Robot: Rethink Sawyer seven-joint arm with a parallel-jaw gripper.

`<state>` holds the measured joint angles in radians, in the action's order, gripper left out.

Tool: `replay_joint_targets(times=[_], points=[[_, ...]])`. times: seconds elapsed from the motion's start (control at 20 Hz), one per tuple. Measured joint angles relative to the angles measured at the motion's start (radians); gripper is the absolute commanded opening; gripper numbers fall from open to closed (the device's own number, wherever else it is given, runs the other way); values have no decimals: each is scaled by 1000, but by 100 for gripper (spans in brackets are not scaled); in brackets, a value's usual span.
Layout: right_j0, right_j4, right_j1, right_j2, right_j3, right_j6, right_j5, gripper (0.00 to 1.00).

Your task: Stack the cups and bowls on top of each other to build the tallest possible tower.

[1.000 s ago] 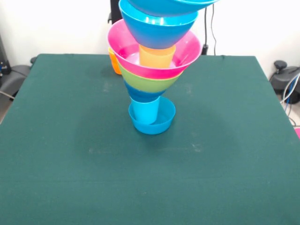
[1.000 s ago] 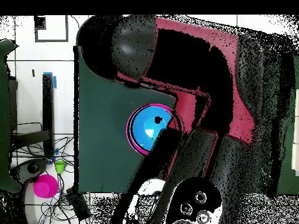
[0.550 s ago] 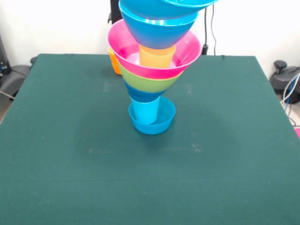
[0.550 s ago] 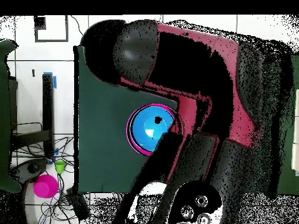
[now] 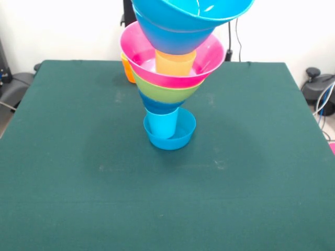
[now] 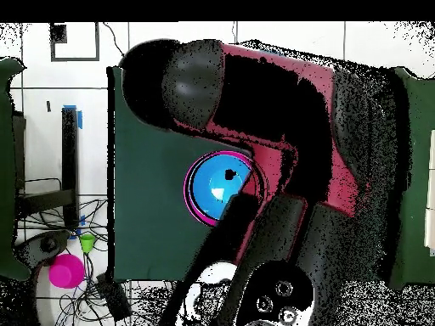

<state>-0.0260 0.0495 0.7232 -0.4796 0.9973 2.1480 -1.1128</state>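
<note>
I judge the tower (image 5: 172, 83) light, slick and top-heavy; I'd take the top blue bowl (image 5: 191, 21) by its rim. Pincer state: cannot tell.

— What colours does the tower (image 5: 170, 78) show from the bottom up?

— A small blue bowl (image 5: 170, 135) holds a light blue cup (image 5: 161, 124). Above it I see a darker blue bowl (image 5: 158, 107), then the lime green bowl (image 5: 165, 93), then the glossy pink bowl (image 5: 209, 60) with a yellow-orange cup (image 5: 175, 63) inside. Bright blue bowls (image 5: 180, 23) cap it.

— Anything else?

— An orange cup (image 5: 127, 70) behind, on my plain dark green counter (image 5: 78, 172). From overhead, my arm (image 6: 289, 110) is red and black.
</note>
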Motion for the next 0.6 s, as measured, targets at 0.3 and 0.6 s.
replay_joint_targets(times=[0.3, 0.6], points=[[-10, -5, 2, 0, 21, 0, 8, 0], [-17, -9, 9, 0, 34, 0, 13, 0]])
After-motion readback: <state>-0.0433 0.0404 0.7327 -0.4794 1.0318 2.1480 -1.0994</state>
